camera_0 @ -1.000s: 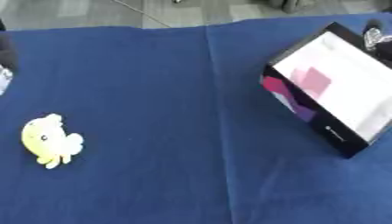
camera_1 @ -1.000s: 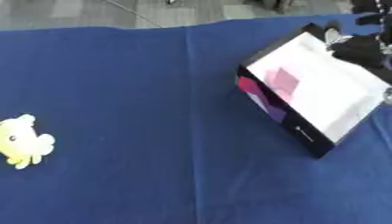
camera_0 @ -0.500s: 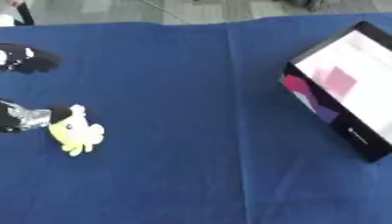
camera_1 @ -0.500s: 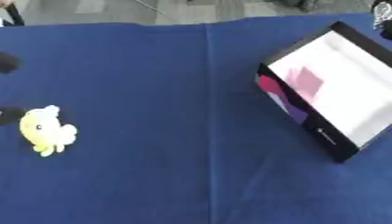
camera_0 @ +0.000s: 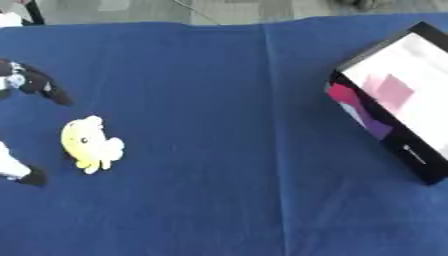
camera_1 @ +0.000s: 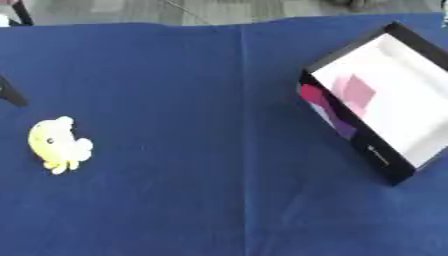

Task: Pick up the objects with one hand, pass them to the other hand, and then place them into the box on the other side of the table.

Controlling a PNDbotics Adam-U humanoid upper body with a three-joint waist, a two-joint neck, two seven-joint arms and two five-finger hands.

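Between the earlier pictures and this moment, the robot's black left hand (camera_0: pixel 26 85) had come in at the left edge of the desk, where one second before no hand stood near the toy; the camera had also shifted, so the whole scene sat differently in view. That hand was spread wide, one dark finger (camera_0: pixel 54 93) pointing down toward the toy from above and another dark tip (camera_0: pixel 33 177) showing lower at the edge, with the toy just beside them and apparently untouched. A small yellow soft toy with a paler back and tail lay flat on the dark blue cloth covering the desk (camera_0: pixel 219 150), near its left side. Well apart, at the right side, stood the open black box with a white inside and a pink and purple panel (camera_1: pixel 382 102), set askew. No right hand showed in either view.
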